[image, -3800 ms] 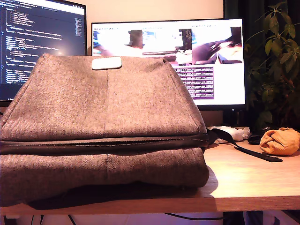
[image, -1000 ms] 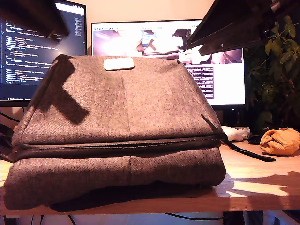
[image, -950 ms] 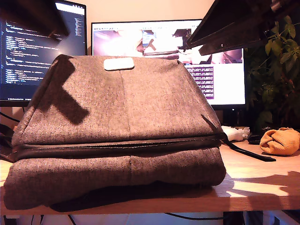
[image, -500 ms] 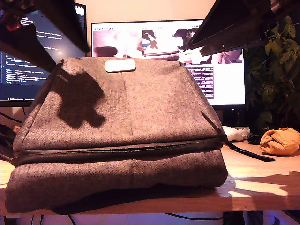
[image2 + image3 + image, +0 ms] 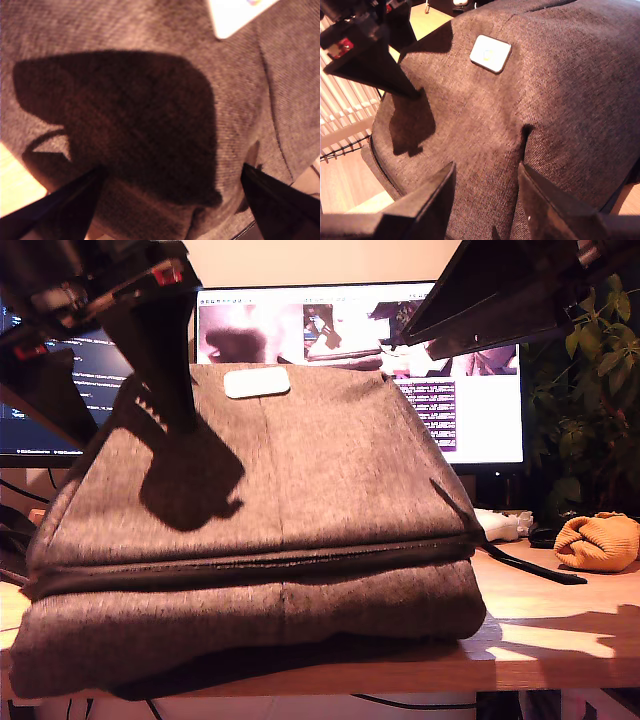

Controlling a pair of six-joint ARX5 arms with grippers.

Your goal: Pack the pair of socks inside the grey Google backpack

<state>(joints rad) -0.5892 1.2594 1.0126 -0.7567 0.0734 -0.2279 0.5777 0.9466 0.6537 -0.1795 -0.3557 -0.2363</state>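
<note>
The pair of socks [image 5: 598,541] sits on the table [image 5: 540,625] at the exterior view's right, well apart from the grey Google backpack [image 5: 260,530] lying flat. My first tool [image 5: 170,200] hovers spread over the backpack's fabric near its pale patch [image 5: 256,383]; my second tool [image 5: 485,200] hangs spread above it too.

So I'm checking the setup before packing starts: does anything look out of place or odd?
Nothing looks damaged or spilled. The grey backpack lies flat on the desk with its zipper undone, so there's a visible opening along the front edge. The mustard-orange socks sit apart from it, at the exterior view's right edge.
</note>
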